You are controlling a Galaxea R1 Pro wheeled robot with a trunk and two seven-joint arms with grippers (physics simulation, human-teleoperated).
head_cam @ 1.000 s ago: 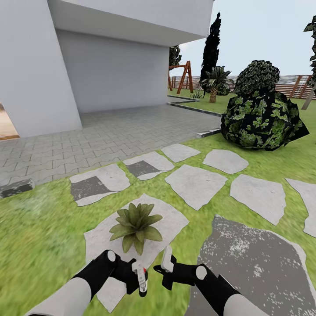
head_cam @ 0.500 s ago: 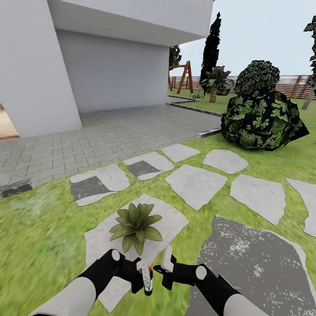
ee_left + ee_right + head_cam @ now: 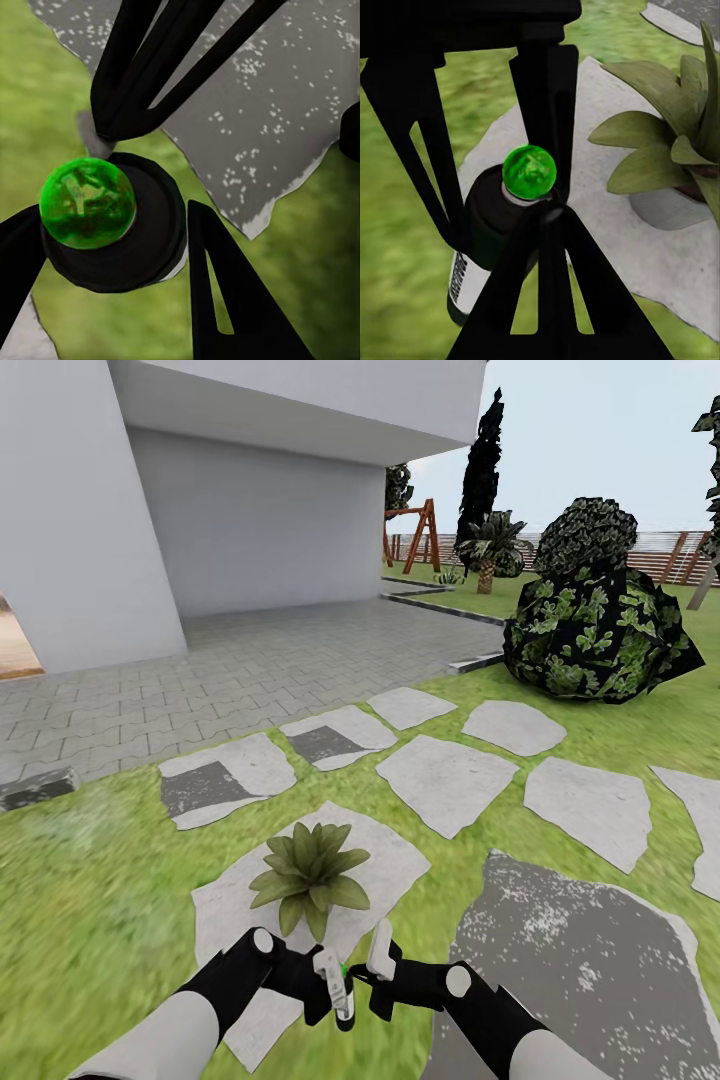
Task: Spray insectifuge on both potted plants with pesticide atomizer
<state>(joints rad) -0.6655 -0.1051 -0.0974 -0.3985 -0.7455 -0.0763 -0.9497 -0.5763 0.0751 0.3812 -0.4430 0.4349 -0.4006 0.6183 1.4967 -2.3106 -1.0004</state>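
Head view: a garden lawn (image 3: 90,880) of blurred green grass is seen, crossed by flat grey stepping stones (image 3: 445,780), with a pale house wall (image 3: 70,510) and paved yard behind, and a rounded dark bush (image 3: 595,625) beside a slatted wooden fence (image 3: 660,555).

Low in the middle, the spray bottle (image 3: 340,990) is held upright in the left gripper (image 3: 335,995), just beside the right gripper (image 3: 378,965). In the left wrist view the dark round body of the bottle (image 3: 124,232) is clamped between black fingers (image 3: 225,300), and a glowing green ball (image 3: 88,202) sits on its top. The right gripper's jaws are seen shut at the bottle's top in the right wrist view, but whether they press on it cannot be told.

One potted plant (image 3: 308,875), a low rosette of pointed, matte green leaves, stands on a pale speckled stone (image 3: 390,870) just ahead of the grippers. In the right wrist view its grey pot (image 3: 667,210) is visible, near the bottle (image 3: 487,247), which shows a white label strip.

The pick-up is judged done. No spray is seen on the leaves, so covering this plant, and a second one, is judged still to be done.
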